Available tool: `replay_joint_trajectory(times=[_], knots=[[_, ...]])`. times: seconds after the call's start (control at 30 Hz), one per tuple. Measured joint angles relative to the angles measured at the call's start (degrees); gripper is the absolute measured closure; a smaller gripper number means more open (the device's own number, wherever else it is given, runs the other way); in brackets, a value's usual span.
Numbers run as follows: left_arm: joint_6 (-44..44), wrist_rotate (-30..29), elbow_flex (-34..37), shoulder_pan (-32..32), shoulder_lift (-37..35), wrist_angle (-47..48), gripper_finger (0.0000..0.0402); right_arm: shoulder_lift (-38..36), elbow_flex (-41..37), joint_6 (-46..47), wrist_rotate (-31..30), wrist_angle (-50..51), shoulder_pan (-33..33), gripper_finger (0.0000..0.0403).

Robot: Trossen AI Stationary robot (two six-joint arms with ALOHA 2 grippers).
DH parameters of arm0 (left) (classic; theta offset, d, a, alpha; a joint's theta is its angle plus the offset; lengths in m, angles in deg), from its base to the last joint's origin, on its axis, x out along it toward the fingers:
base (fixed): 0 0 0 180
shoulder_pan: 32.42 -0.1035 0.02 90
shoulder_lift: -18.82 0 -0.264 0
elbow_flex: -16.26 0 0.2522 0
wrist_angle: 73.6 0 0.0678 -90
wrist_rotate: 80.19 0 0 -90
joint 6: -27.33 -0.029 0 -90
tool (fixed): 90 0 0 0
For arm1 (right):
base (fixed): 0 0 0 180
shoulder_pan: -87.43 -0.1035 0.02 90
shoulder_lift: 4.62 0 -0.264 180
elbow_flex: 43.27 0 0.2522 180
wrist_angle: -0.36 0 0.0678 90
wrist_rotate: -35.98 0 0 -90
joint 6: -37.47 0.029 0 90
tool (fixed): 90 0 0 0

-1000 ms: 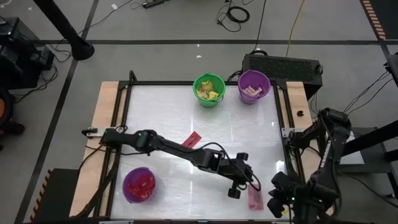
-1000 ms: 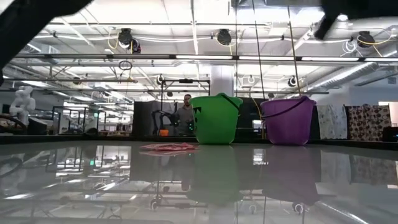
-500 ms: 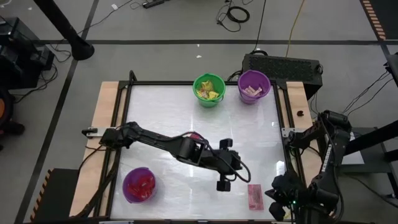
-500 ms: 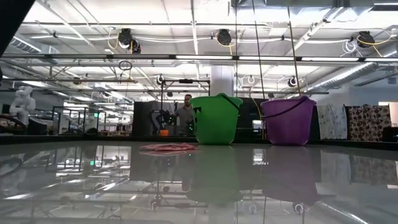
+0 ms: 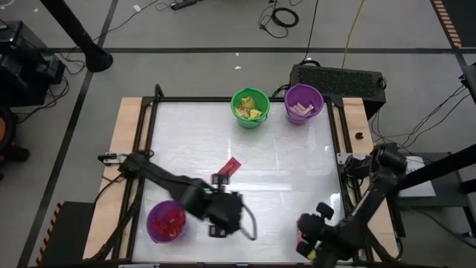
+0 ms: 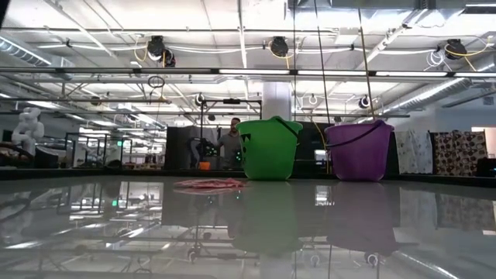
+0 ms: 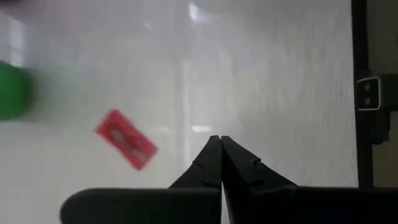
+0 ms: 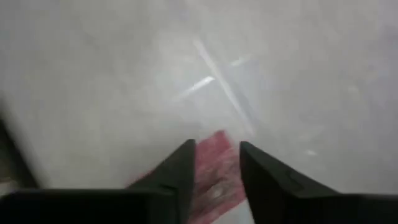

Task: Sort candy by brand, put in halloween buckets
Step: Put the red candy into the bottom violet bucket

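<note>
Spanning the white table, the left arm hangs by the near purple bucket, left gripper pinched empty — the right gripper, fingers parted, straddles a pink packet at the near right edge, probably about to close and lift.

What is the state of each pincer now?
Left pincer: closed, holding nothing.
Right pincer: open above a red candy packet, not holding it.
</note>
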Motion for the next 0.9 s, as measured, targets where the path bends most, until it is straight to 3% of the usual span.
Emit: replay_joint_trajectory(times=[0.23, 0.43, 0.7, 0.9], knots=[[11.5, -10.3, 6.6, 5.3, -11.9, 3.4, 0.0402, 3.3, -0.5, -9.2, 7.7, -1.9, 5.9, 0.0192], [24.6, -18.8, 18.9, 9.1, -23.5, 2.2, 0.0402, 3.4, -6.7, -9.4, 12.9, -10.9, 8.7, 0.0159], [27.3, -18.0, 31.2, 11.9, -26.8, -8.5, 0.0402, 2.8, -13.3, 0.9, 16.0, -19.4, 8.7, 0.0182], [26.9, -13.3, 37.7, 12.6, -26.8, -14.8, 0.0402, 2.7, -15.5, 8.4, 17.8, -22.8, 8.5, 0.0275]])
